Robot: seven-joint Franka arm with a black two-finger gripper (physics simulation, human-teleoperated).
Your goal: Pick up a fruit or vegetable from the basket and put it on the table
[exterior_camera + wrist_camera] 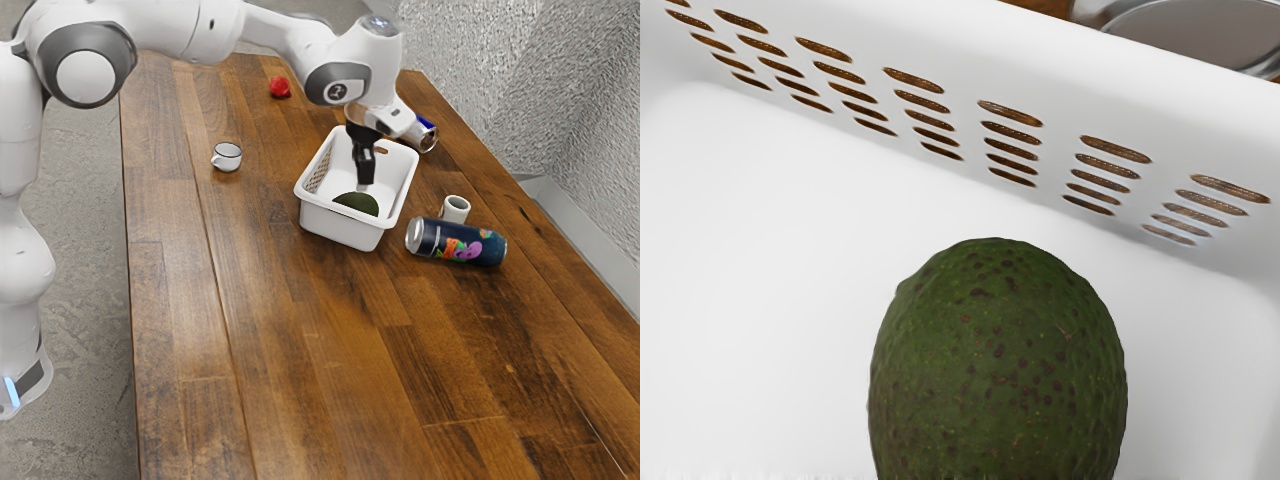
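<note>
Saw a wooden table (300, 350) across the exterior view, a white arm (190, 28) reaching in from upper left. Noted a white basket (340, 226), upper centre, and a black gripper (363, 186) pointing down into it; could not tell if open or closed. Found a dark printed can (456, 243) lying right of centre, a green avocado (357, 204) in the basket below the gripper, a white cup (455, 209) beside the can.

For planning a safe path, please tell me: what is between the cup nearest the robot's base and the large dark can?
The white basket stands between the cup and the dark can, with the avocado inside it, as the exterior view shows.
</note>
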